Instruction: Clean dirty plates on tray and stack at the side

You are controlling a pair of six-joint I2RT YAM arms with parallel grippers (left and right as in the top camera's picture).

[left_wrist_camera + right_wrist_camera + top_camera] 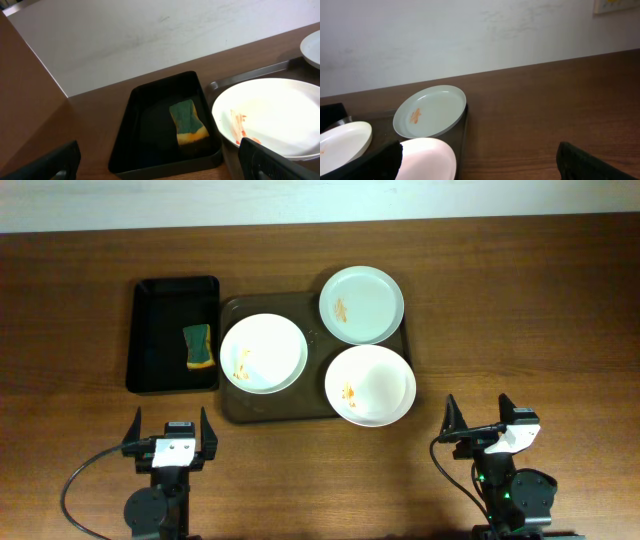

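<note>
**Desk:** What are you seeing from up there?

**Operator:** I'm looking down at the brown tray (270, 408), which is sitting in the middle of the table (520, 300). All three plates are resting on it. The left plate (263, 353) is lying at the tray's left end. The far plate (361, 304) is hanging out over the back right corner. The near plate (370, 385) is poking past the front right corner.

**Desk:** Are they looking dirty?

**Operator:** Each one is showing a small orange smear on its face.

**Desk:** And how are the claws sitting?

**Operator:** The left claw (170, 420) is gaping wide with nothing between its fingers. It's waiting at my edge of the table, in front of the black tray (160, 300) and well apart from it. The right claw (478, 412) is spread just as wide and is also carrying nothing. It's sitting off the brown tray's front right corner, near the closest plate but not touching it.

**Desk:** Where is the sponge lying?

**Operator:** I'm seeing the sponge (199, 347) inside the black tray, over toward its right wall. That smaller tray is sitting just beside the brown tray's left end. Through the left wrist camera the sponge is showing its green face up, with yellow along the end nearest me.
</note>
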